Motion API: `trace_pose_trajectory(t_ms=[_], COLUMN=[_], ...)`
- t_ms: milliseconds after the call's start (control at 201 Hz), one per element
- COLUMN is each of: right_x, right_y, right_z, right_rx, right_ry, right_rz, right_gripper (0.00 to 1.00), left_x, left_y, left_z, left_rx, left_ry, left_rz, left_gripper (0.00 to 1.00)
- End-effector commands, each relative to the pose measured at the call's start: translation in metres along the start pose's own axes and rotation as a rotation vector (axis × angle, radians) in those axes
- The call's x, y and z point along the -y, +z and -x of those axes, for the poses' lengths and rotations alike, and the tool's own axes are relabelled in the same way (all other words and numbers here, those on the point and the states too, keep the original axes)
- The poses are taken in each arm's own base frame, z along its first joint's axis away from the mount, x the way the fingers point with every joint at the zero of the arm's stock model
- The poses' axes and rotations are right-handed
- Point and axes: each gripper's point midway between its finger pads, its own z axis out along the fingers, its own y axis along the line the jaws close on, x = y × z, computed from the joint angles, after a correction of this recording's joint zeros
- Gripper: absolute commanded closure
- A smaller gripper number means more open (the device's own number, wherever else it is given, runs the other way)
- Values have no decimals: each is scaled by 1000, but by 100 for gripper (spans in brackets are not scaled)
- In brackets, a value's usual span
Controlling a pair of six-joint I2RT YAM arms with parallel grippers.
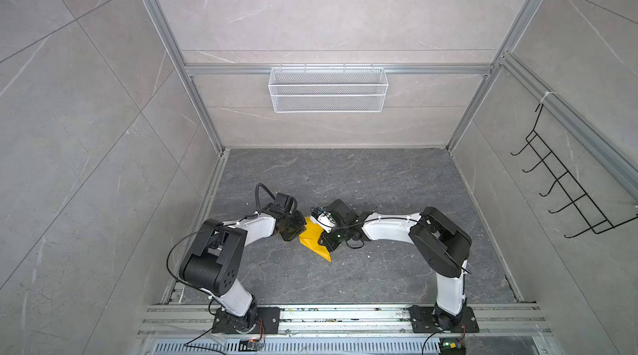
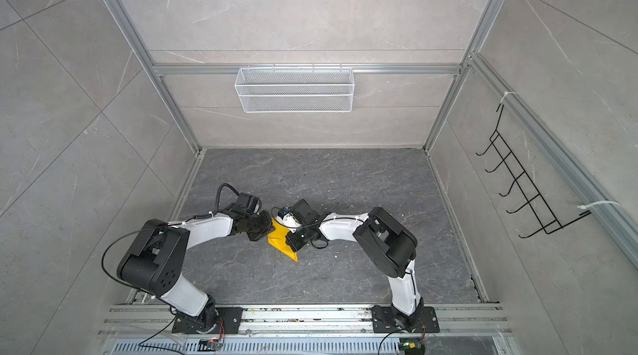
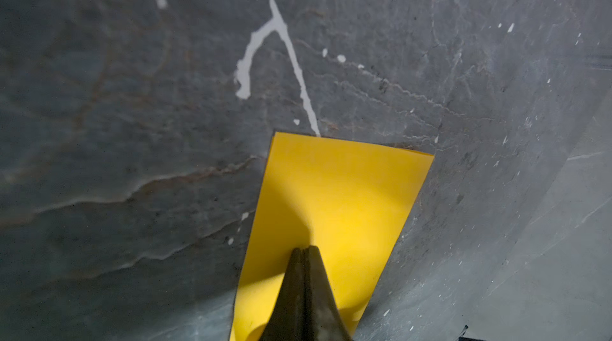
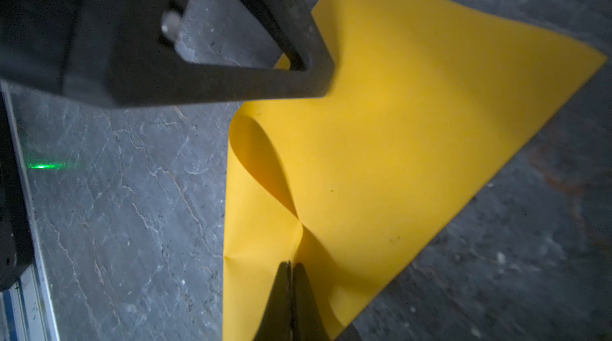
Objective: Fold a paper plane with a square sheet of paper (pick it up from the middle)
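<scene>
The square sheet of paper [image 1: 312, 241] [image 2: 281, 239] is bright yellow and lies partly folded into a pointed shape on the dark floor between both arms. My left gripper [image 1: 301, 231] [image 2: 270, 230] is shut. In the left wrist view its closed tips [image 3: 306, 250] rest against the flat face of the paper [image 3: 347, 190], with no paper between them. My right gripper [image 1: 323, 240] [image 2: 289, 240] is shut on the paper. In the right wrist view [image 4: 291, 263] creases in the sheet [image 4: 414, 140] run into its tips, and a loose flap bulges up beside the left gripper's finger [image 4: 318, 84].
A white mesh basket [image 1: 328, 89] hangs on the back wall. A black hook rack [image 1: 569, 177] is fixed to the right wall. Both arm bases sit on an aluminium rail [image 1: 345, 317] at the front. White scratches [image 3: 278, 31] mark the grey floor.
</scene>
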Motion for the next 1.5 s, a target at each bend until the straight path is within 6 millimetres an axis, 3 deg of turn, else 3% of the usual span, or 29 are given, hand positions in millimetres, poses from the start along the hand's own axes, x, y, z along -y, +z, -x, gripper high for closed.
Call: trace_pose_trajectory(t_ms=[0,354,871,1285,1499], right_x=[0,4,12,18,18], right_y=[-2,-7,5,10,11], right_z=[5,14,-4,-16,-17], right_rx=[1,22,-32,-68,-74], right_ry=[5,4,19,32,38], right_rz=[-4,-21,-37,-58,-57], right_gripper=[94,94,94,94,95], left_x=[-19,-28,-18,20,15], left_y=[5,10,10,-22,-44], left_z=[-10,-14,-11,7,-10], left_rx=[-59,-99,-102,-29,24], left_ry=[20,48,66,111,33], left_rz=[86,127,104,30,-58], left_gripper=[97,100,100,97,94])
